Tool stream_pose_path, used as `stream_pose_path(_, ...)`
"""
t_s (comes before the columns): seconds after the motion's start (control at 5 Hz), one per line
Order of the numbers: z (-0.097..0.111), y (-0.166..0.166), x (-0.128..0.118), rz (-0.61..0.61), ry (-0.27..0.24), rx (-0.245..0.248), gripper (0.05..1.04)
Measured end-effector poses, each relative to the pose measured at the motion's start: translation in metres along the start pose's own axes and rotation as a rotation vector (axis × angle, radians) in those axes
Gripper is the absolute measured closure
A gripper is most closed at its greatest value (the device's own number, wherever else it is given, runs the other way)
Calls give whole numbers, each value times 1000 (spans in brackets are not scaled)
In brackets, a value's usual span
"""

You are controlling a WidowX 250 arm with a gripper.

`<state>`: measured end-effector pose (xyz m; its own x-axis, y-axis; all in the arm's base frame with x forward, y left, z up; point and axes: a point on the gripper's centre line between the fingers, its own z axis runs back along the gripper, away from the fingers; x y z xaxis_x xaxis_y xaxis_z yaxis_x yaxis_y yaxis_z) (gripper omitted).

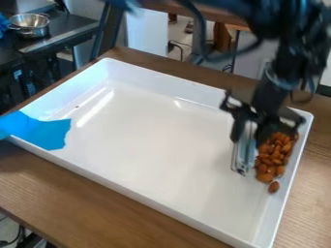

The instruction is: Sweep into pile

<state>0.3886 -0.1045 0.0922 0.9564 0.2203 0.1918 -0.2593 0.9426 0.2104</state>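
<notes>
The almonds (273, 156) lie between the tray's right wall (290, 177) and the pale sweeper (243, 154) the fingers (238, 127) seemingly grasp.

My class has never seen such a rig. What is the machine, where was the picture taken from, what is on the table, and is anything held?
The black machine is a robot arm; its gripper hangs over a white tray. One camera looks down at a slant. The tray sits on a wooden table, with brown nuts heaped near its right-hand wall and a blue sheet over its left corner. The gripper seems to hold a flat, shiny tool beside the nuts.
</notes>
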Motion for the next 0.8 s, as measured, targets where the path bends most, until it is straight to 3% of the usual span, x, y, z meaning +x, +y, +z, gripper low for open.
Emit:
stream_pose_path(0.4,29,88,5,125,-19,-73,708)
stream_pose_path(0.6,13,127,1,157,29,-109,708)
stream_pose_path(0.8,-10,162,-5,200,46,-136,708)
